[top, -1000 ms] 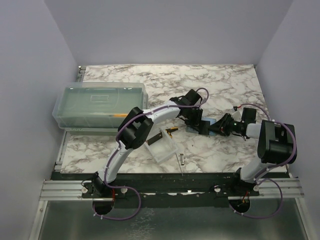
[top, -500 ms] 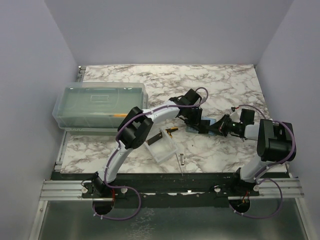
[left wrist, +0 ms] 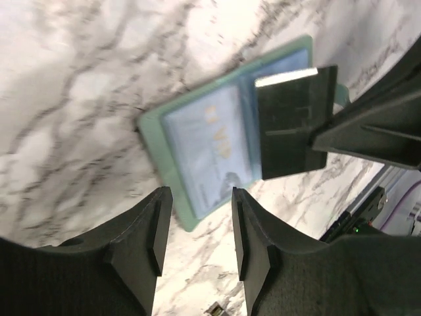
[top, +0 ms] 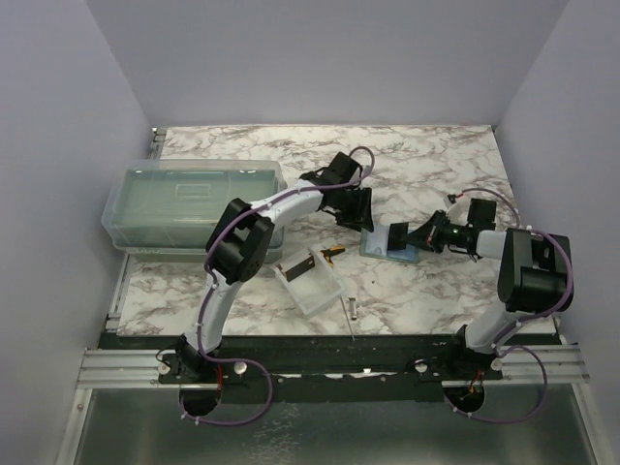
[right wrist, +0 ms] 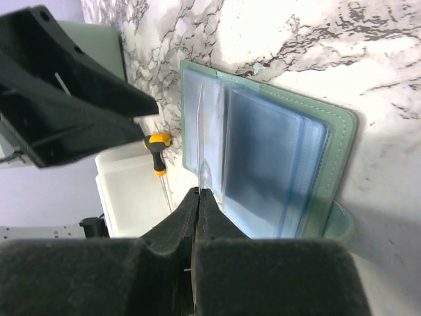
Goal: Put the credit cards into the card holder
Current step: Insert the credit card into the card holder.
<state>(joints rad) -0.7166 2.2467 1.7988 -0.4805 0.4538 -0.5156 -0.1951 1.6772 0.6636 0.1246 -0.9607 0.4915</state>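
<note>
The card holder (left wrist: 197,141) lies open on the marble, sage green outside and pale blue inside. A pale card with gold print (left wrist: 209,146) shows through its left sleeve. My right gripper (right wrist: 198,189) is shut on a black card held up over the holder (right wrist: 276,164). My left gripper (left wrist: 197,230) hovers open just beside the holder's near corner, with nothing between its fingers. In the top view the holder (top: 373,244) sits between the left gripper (top: 360,221) and the right gripper (top: 395,237). A black card (top: 306,265) leans in the clear tray.
The small clear tray (top: 315,286) stands left of the holder, with an orange-handled tool (top: 332,254) beside it. A large translucent lidded box (top: 189,203) fills the back left. A small metal piece (top: 354,308) lies near the front edge.
My left gripper has let go, opened and drawn back up and to the left of the holder. My right gripper has closed on a black card. The holder now lies open and uncovered.
</note>
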